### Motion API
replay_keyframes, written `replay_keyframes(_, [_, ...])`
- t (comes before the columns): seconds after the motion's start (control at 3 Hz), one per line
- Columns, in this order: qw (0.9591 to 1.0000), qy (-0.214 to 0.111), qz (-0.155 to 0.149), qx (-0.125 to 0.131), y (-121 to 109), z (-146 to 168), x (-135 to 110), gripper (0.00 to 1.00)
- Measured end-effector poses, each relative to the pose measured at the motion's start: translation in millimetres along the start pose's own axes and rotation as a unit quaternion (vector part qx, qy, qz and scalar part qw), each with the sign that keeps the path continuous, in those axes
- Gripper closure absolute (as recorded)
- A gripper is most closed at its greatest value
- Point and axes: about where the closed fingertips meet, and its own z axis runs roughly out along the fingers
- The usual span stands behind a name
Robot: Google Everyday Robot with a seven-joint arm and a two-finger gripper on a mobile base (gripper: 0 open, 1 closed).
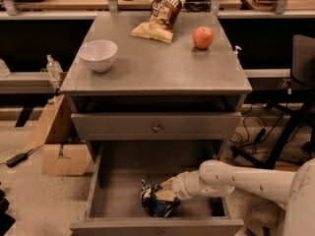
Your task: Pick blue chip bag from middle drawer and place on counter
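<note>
A white bowl (98,54) stood at the left of the surface (147,70). Below it the middle drawer (115,193) stood open. The blue chip bag (155,206) lay crumpled on the drawer floor near the front wall. The tool (166,193) reached in from the right and pressed against the bag's upper side; whether it had clamped the bag could not be told. The grasp seemed the step in hand. Next would come a sure hold, then a lift clear of the drawer onto bare surface left of the apple (203,37).
</note>
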Motion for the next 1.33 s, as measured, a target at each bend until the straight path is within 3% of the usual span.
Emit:
replay_keyframes(0.33, [1.0000,0.000,0.000,-0.002,1.9,1.9,-0.1,0.88])
replay_keyframes(0.67, [1.0000,0.000,0.000,-0.004,2.8,3.0,-0.1,1.00])
replay_keyframes(1.33, [0.9999,0.003,-0.005,-0.011,4.9,6.8,-1.6,1.00])
